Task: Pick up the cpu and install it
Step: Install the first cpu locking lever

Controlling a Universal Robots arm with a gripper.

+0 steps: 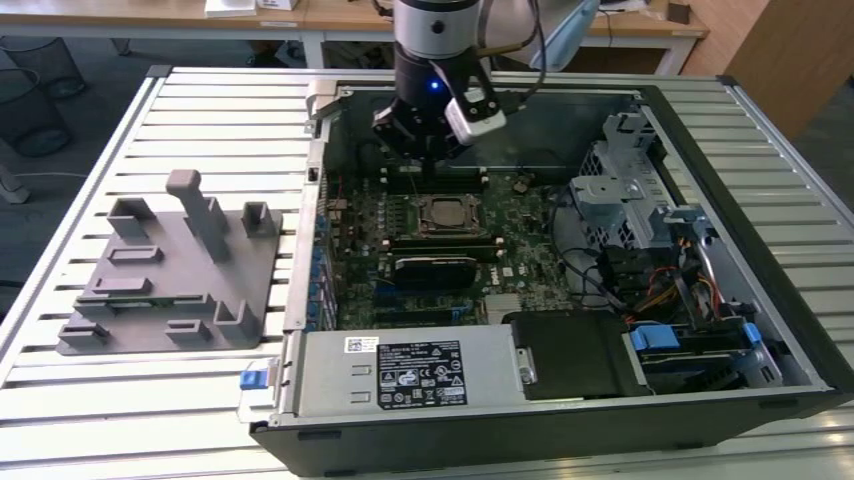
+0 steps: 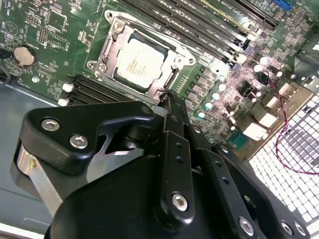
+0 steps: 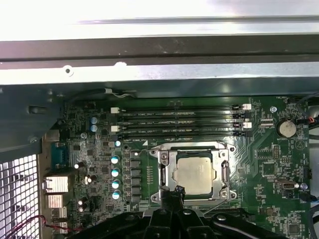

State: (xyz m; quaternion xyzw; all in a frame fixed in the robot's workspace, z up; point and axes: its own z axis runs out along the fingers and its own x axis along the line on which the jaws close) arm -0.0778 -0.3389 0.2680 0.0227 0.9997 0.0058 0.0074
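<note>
Overhead, gripper (image 1: 424, 150): hangs inside the open computer case (image 1: 747, 130), above the motherboard (image 1: 527, 235); its dark fingers meet at a narrow tip with nothing visibly between them.
Cpu (image 3: 195, 173): lies flat in the socket frame (image 3: 164, 172), silvery top exposed, just beyond the fingertip in both wrist views.
Memory slots (image 3: 179, 122): run parallel beside the socket.
Grey fixture (image 1: 167, 275): stands on the slatted table (image 1: 134, 400), well apart from the case.
</note>
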